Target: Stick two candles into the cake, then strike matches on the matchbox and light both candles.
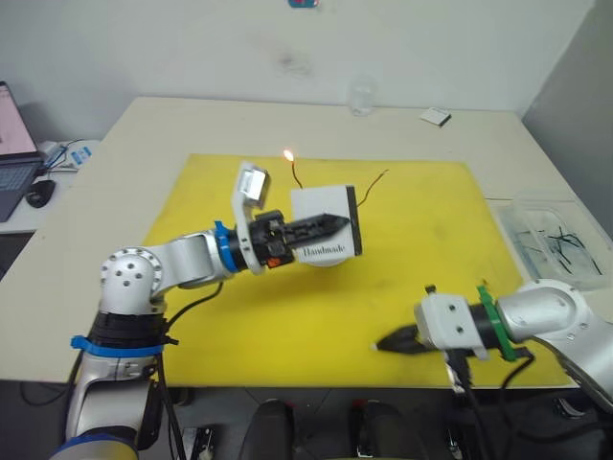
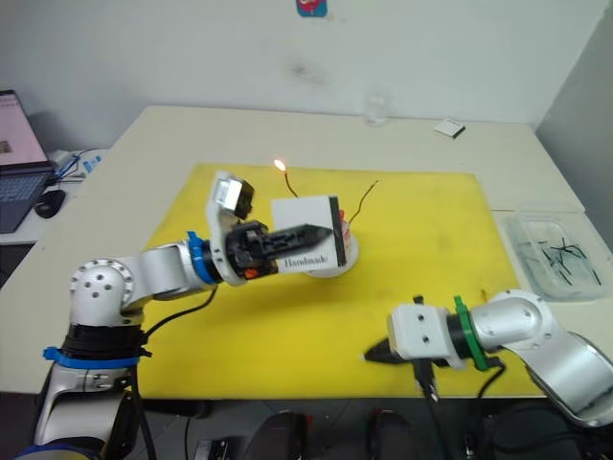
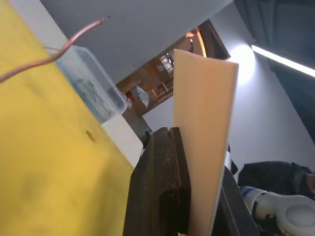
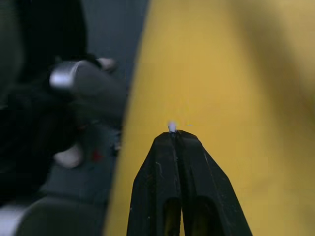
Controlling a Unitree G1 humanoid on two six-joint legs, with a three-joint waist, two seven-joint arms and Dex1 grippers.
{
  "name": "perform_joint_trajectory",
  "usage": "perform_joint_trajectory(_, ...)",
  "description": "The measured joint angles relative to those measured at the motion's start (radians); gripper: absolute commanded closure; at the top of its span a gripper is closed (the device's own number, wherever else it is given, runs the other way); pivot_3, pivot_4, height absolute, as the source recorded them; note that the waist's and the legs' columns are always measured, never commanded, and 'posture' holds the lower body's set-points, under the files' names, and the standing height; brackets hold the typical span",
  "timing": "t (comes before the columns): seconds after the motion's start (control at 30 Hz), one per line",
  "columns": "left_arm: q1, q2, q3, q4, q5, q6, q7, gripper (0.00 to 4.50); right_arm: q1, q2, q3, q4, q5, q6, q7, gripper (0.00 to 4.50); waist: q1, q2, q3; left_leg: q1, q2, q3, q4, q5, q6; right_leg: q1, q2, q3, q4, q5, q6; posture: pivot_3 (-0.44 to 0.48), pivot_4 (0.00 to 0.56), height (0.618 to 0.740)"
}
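While pinched in the left tool (image 1: 330, 225), one matchbox (image 1: 324, 222); two candles (image 1: 294, 172), one lit; right tool (image 1: 383, 343) pressed together.

At frame centre the matchbox (image 1: 326, 230) is held above the mat (image 1: 421, 240), hiding most of the cake (image 2: 337, 257) behind it. Two candles (image 1: 293, 172) rise behind the box. A tray (image 1: 556, 240) sits at right, off the mat; a laptop (image 1: 14, 144) lies at far left.
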Motion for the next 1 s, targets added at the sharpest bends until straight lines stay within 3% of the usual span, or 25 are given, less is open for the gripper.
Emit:
perform_joint_trajectory(0.17, 0.143, 0.019, -0.043, -0.081, 0.045, 0.044, -0.02, 4.5, -0.131, 0.108, -0.073, 0.107, 0.007, 0.008, -0.113, 4.45, -0.007, -0.002, 0.001, 0.001, 0.001, -0.001, 0.0, 0.001, -0.001, 0.0, 0.001, -0.002, 0.003, 0.001, -0.002, 0.0, 0.15, 0.74)
perform_joint_trajectory(0.7, 0.145, 0.034, -0.042, -0.103, 0.134, 0.043, -0.091, 4.5, -0.211, 0.22, -0.077, 0.137, -0.022, 0.022, -0.225, 4.45, 0.003, -0.001, 0.001, -0.004, 0.001, 0.0, 0.0, 0.001, -0.001, -0.002, 0.001, -0.002, 0.001, 0.001, 0.0, 0.0, 0.15, 0.74)
perform_joint_trajectory(1.0, 0.153, 0.038, -0.042, -0.105, 0.152, 0.056, -0.112, 4.5, -0.353, 0.321, -0.079, 0.363, -0.191, -0.055, -0.398, 4.45, 0.0, -0.001, 0.001, -0.005, 0.0, 0.001, 0.001, 0.001, -0.001, -0.002, 0.0, -0.001, 0.001, 0.002, 0.0, 0.0, 0.15, 0.74)
